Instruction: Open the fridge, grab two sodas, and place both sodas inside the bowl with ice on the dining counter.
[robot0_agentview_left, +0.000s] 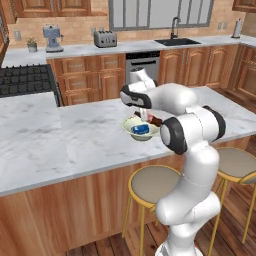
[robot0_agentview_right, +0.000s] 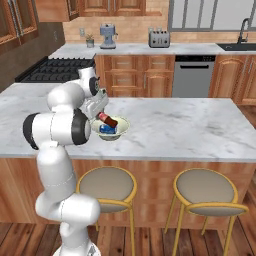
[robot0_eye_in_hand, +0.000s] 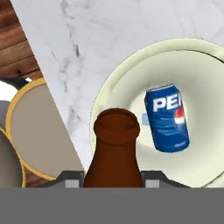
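Brown bottle (robot0_eye_in_hand: 116, 148) pinched in claw (robot0_eye_in_hand: 111, 179), tilted over bowl (robot0_eye_in_hand: 109, 83) on marble desk (robot0_agentview_left: 60, 135). Blue can (robot0_eye_in_hand: 167, 118) already lies in bowl, just beyond claw. Step: placing second soda. Next: lower slightly, release beside can

blue can (robot0_eye_in_hand: 167, 119), white letters "PE"
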